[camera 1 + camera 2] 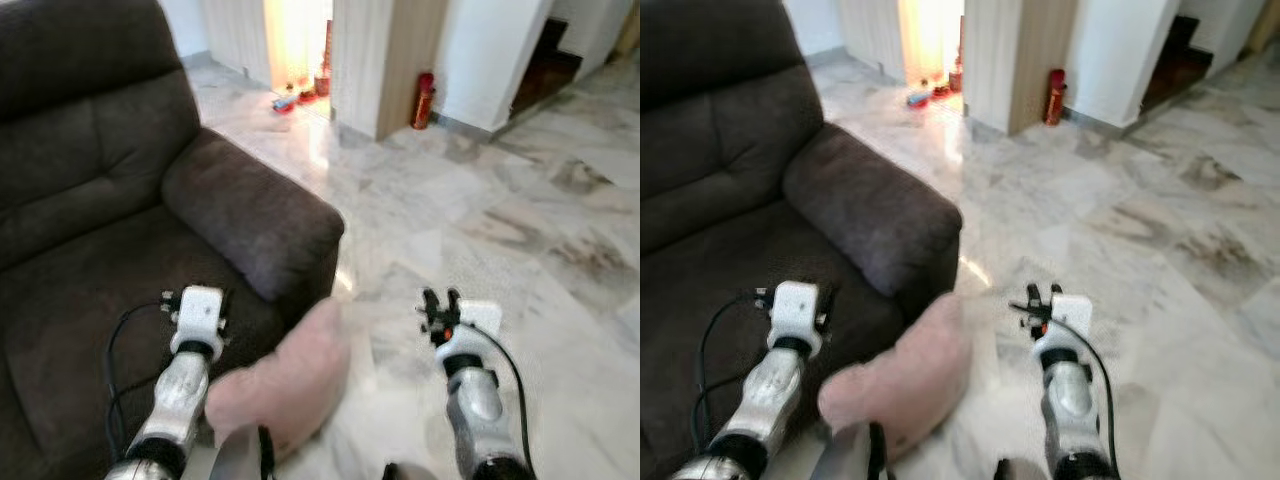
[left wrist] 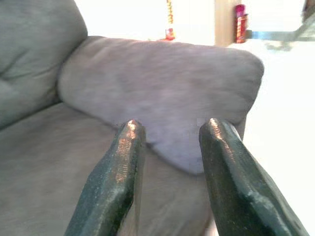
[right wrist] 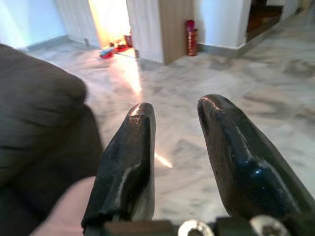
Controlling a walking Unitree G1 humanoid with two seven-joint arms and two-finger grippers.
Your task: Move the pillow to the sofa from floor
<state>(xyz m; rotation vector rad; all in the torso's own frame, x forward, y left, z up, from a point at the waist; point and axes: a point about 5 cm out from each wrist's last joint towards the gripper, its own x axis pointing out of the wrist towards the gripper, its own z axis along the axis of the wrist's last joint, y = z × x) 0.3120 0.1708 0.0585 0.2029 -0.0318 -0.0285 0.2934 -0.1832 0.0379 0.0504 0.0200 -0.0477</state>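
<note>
Nearest to us, low between our two silver arms, the soft pale-pink fabric pillow (image 1: 290, 385) bulges up, its upper end leaning against the front corner of the dark brown upholstered sofa (image 1: 90, 250), just below the sofa's padded armrest (image 1: 255, 215). We cannot tell whether its lower part rests on the grey-veined marble floor (image 1: 520, 250) or is carried against our body; neither gripper touches it.

Our left gripper (image 2: 170, 147) hovers over the seat cushion, fingers apart with nothing between them, pointing at the armrest. Our right gripper (image 3: 174, 147) is out over the floor beside the pillow, fingers likewise spread and empty.

We judge the pillow not yet on the seat. The risk is that it slides down the sofa's front, since nothing pins it. A nudge from either forearm could tip it away from the sofa, and the armrest could block a sideways push.
</note>
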